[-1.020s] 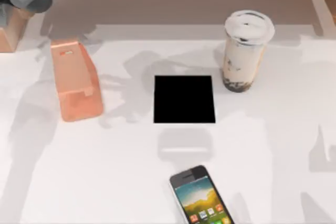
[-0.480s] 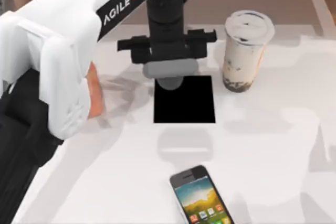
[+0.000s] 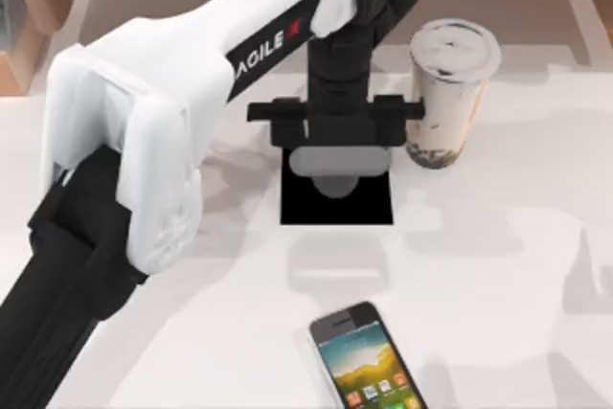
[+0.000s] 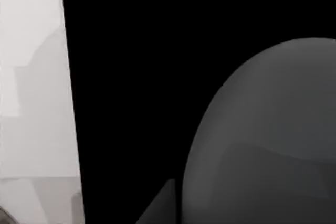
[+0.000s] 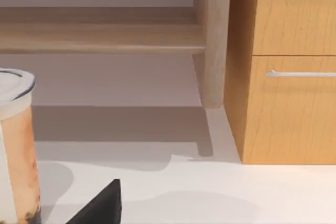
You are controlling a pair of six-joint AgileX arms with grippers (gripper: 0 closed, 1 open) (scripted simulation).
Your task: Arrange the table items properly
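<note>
My left gripper (image 3: 335, 152) hangs over the back half of the flat black pad (image 3: 335, 206), shut on the small grey oval mouse (image 3: 335, 175). In the left wrist view the mouse (image 4: 262, 140) bulks close above the black pad (image 4: 131, 77). The tall lidded milk-tea cup (image 3: 450, 93) stands upright just right of the gripper, off the pad's back right corner, and appears as the cup (image 5: 16, 145) in the right wrist view. The black smartphone (image 3: 369, 361) lies screen up at the front edge. My right arm is parked off to the right.
My white left arm (image 3: 182, 112) stretches across the table's left half from the front left. A wooden cabinet (image 5: 286, 77) with a metal drawer handle and a low wooden shelf (image 5: 100, 35) stand beyond the table's back right.
The left arm swung in from the back left corner with the mouse. Over the last half second it shifted right and forward, from the pad's back left edge to above the pad.
</note>
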